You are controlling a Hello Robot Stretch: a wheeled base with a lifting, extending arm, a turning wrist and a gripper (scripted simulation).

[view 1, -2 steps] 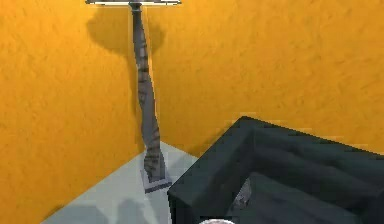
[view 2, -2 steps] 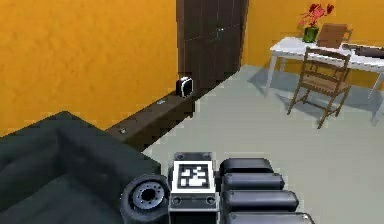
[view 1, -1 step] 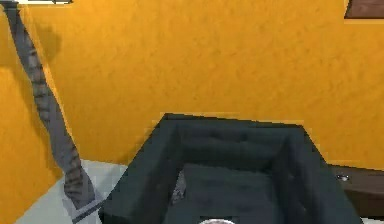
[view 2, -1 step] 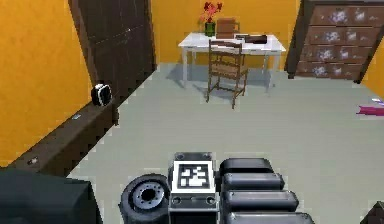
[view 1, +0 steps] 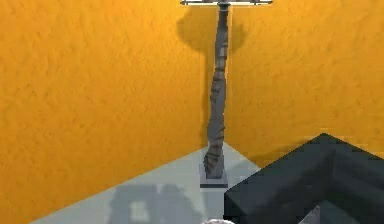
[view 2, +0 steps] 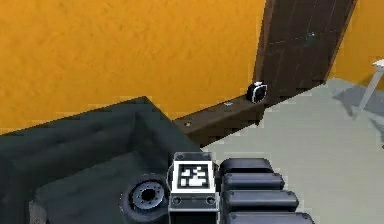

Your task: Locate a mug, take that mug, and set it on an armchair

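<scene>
One dark armchair (view 2: 90, 140) occupies the near left, the fingers (view 2: 142, 198) seen against it; whether they grasp anything, and so where the mug is, cannot be told; judged step: set-down on the armchair, the next move calling for a gentle lowering if the mug is carried.

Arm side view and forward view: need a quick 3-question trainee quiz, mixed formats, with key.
1. True or false: the wall behind the floor lamp is blue.
2. In the arm side view, the small round object sits on: A) a red table; B) the low dark bench along the wall; C) a white shelf.
3. Fill in: the hand shows against a dark ____.

Key: 1 false, the wall is orange. 2 B. 3 armchair.
</scene>
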